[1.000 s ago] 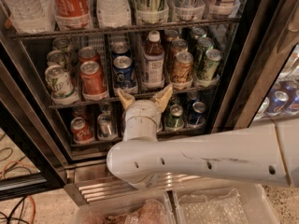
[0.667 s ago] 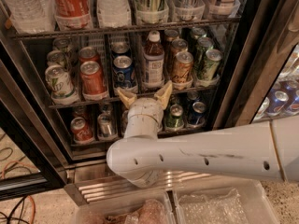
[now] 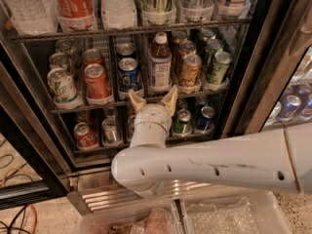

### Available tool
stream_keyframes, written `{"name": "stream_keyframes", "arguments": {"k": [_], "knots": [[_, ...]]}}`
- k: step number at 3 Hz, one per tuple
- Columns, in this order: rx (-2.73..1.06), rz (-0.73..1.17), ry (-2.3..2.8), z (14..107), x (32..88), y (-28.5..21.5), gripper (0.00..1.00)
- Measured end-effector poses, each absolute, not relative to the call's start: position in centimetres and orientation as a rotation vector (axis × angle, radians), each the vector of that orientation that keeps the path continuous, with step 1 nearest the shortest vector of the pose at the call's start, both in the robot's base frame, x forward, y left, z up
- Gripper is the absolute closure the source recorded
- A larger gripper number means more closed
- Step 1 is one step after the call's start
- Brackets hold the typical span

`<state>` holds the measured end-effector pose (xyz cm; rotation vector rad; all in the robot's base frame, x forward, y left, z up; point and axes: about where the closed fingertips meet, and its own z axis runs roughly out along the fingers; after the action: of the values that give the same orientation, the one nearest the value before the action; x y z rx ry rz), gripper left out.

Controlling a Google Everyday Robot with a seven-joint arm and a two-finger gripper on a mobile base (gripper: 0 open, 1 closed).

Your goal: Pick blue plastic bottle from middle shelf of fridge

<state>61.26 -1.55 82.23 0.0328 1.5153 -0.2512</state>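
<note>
The blue plastic bottle (image 3: 160, 63) stands upright on the middle shelf (image 3: 141, 99) of the fridge (image 3: 253, 72). It has a white cap, a dark drink and a blue-and-white label. A blue Pepsi can (image 3: 129, 75) is on its left and a brown can (image 3: 189, 71) on its right. My gripper (image 3: 153, 98) is open and empty. Its two tan fingertips (image 3: 136, 102) point up at the shelf's front edge, just below the bottle and in front of it, not touching it. The white arm (image 3: 214, 162) runs in from the right.
The top rack holds large tall bottles (image 3: 73, 4). A red can (image 3: 97, 82) and a green-white can (image 3: 62, 86) stand at the left of the middle shelf, green cans (image 3: 218, 67) at the right. More cans (image 3: 86, 135) sit on the lower shelf. Clear bins (image 3: 222, 217) lie below the ribbed steel base (image 3: 105, 199).
The gripper has crept slightly toward the bottle. Nothing in the fridge has moved.
</note>
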Motion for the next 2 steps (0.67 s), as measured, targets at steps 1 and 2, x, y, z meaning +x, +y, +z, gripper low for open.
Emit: {"name": "stream_keyframes", "arguments": {"k": [1, 2], "knots": [[0.037, -0.26, 1.514, 82.18, 61.12, -1.8, 0.35], [0.053, -0.293, 1.494, 82.56, 61.51, -2.76, 0.36]]}}
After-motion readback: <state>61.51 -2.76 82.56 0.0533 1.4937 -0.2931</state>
